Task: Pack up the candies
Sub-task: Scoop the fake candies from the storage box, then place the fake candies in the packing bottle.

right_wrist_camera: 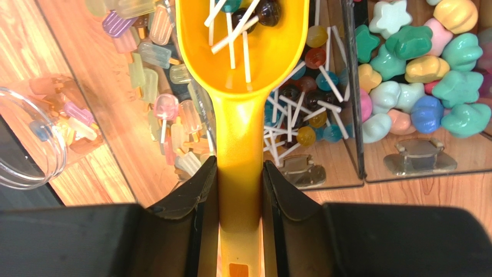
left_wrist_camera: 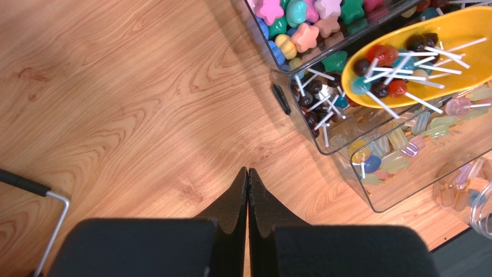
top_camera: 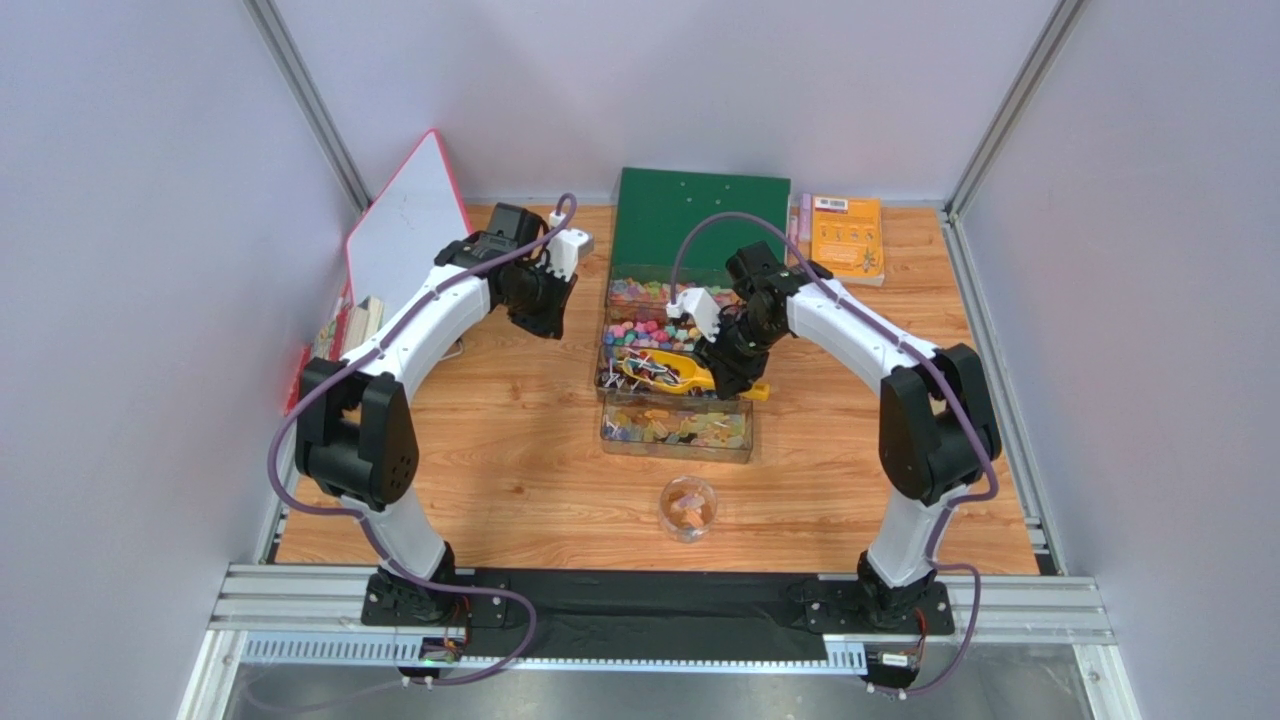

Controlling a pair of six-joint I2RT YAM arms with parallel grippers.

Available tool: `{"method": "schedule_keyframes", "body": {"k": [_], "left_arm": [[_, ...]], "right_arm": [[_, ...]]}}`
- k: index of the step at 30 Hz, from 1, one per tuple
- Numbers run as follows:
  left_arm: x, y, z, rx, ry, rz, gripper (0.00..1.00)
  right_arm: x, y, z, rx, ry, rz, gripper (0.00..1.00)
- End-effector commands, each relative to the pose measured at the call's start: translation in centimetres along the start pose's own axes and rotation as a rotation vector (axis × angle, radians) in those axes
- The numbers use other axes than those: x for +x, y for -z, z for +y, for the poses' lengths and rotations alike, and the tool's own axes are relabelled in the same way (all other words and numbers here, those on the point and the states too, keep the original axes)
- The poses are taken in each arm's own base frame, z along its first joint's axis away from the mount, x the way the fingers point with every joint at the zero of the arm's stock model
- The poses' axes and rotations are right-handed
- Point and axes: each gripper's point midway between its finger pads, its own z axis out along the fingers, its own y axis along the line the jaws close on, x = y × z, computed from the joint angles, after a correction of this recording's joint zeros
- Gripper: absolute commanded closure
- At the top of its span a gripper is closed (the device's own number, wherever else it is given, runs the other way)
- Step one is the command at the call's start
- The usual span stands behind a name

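Pale wood surface (top_camera: 496, 450), grey walls around. The candies (left_wrist_camera: 306, 34) lie in a row of clear bins (top_camera: 676, 453) mid-surface. A small load of lollipops (right_wrist_camera: 242, 14) rides in the yellow scoop (right_wrist_camera: 242, 69) above the bins. Right pincer (right_wrist_camera: 239, 173) is clamped on the scoop's handle, 1 finger on each side. Left pincer (left_wrist_camera: 248, 176) is pressed together, empty, over bare wood. My judgement: the sweets are light, hard, loose and prone to roll, and the sticks tangle. They are too small to pinch singly, so I grip the handle and carry it level toward the clear cup (top_camera: 688, 507).
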Motion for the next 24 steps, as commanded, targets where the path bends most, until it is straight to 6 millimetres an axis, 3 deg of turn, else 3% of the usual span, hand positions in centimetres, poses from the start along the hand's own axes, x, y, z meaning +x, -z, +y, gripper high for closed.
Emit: {"method": "schedule_keyframes", "body": {"k": [1,5,9,12,13,15,16,19,24], "left_arm": [[-1.4,0.8,0.1,0.005,-0.029,-0.030,1.00],[-1.6,1.2,0.2,-0.001,-0.045,-0.021,1.00],[-2.4,1.8,0.3,-0.008,-0.059,-0.035,1.00],[-3.4,2.4,0.5,-0.023,-0.076,-0.067,1.00],[-3.7,2.8,0.4,-0.024,-0.084,-0.080,0.96],[-3.7,3.0,0.3,-0.021,-0.096,-0.090,0.70],[-3.8,3.5,0.2,-0.022,-0.100,-0.103,0.42],[-3.1,4.1,-0.2,-0.022,-0.105,-0.115,0.00],[0.1,3.8,-0.7,-0.014,-0.099,-0.064,0.00]], "right_arm": [[-3.0,1.7,0.8,0.008,0.063,-0.215,1.00],[-2.6,1.7,1.5,0.001,0.073,-0.305,1.00],[-3.9,4.9,1.2,0.062,0.084,-0.393,1.00],[-3.0,6.5,2.2,0.058,0.131,-0.362,1.00],[-1.8,7.1,3.1,0.053,0.160,-0.323,1.00],[-0.4,7.6,4.1,0.049,0.199,-0.281,1.00],[0.9,8.1,5.3,0.030,0.203,-0.238,1.00],[3.6,9.1,7.2,0.008,0.249,-0.152,1.00],[6.3,11.0,9.8,-0.006,0.313,-0.069,1.00]]}}
